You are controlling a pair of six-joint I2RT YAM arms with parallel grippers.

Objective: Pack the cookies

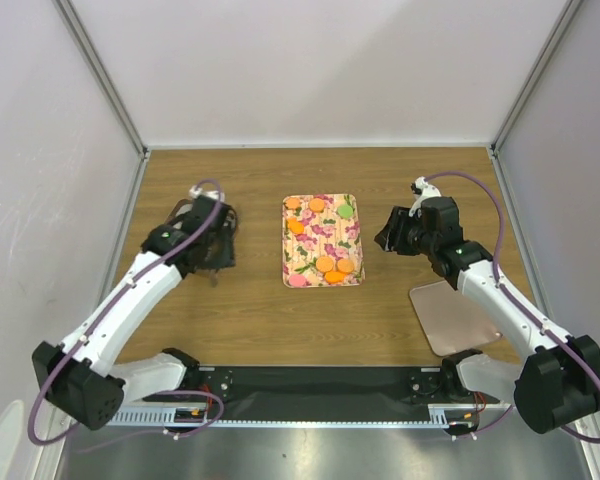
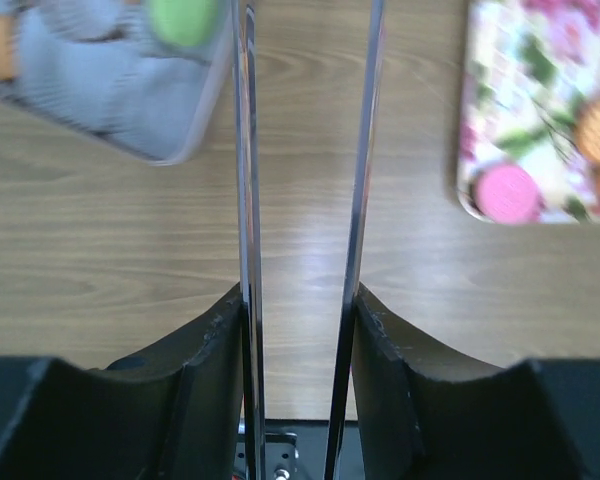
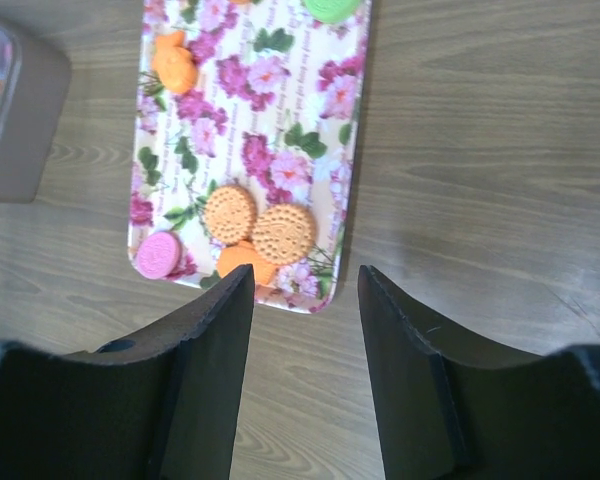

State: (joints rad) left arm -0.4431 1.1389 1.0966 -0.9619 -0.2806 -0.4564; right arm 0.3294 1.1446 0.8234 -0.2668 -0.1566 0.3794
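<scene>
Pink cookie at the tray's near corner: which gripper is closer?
Left. The left gripper sits just left of the pink cookie; the right gripper waits beyond the tray's right side.

One floral tray (image 1: 323, 240), one pinkish lid (image 1: 452, 318), two grippers; at least five orange cookies (image 1: 330, 265), one green (image 1: 346, 211), one pink (image 3: 158, 255).

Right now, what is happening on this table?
Two robot arms are packing cookies. Several cookies lie on the floral tray in the middle of the table. The left gripper holds metal tongs and the right gripper is open and holds nothing. A container with a green cookie sits near the left gripper.
</scene>
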